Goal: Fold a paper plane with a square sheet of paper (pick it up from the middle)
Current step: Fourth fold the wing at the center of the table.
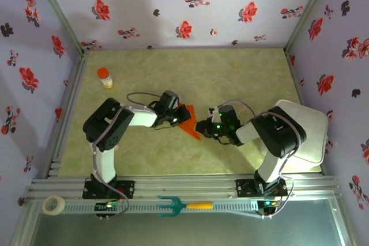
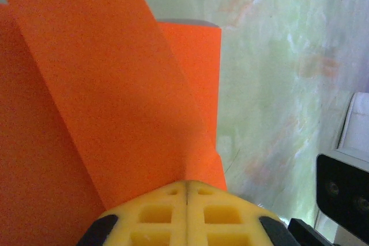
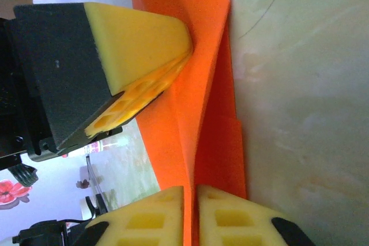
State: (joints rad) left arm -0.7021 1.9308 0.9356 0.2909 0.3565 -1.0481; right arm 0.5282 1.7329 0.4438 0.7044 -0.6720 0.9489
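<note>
Two grippers meet on one folded paper sheet (image 1: 188, 121), mid-table.
Left gripper (image 2: 187, 187) is clamped on the sheet's left side. Right gripper (image 3: 191, 194) sits opposite, fingers a sliver apart around it, grip uncertain. Sheet's long axis runs near-to-far, across the line joining them.

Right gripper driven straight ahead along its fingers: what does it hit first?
The orange paper between the right gripper's own fingers, then likely the left gripper, clamped on the same sheet; depth between them unclear.

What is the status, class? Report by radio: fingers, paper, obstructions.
Left fingers shut on paper. Right fingers slightly apart around it from the opposite side. Paper folded, layered. Bottle far left, well apart.
</note>
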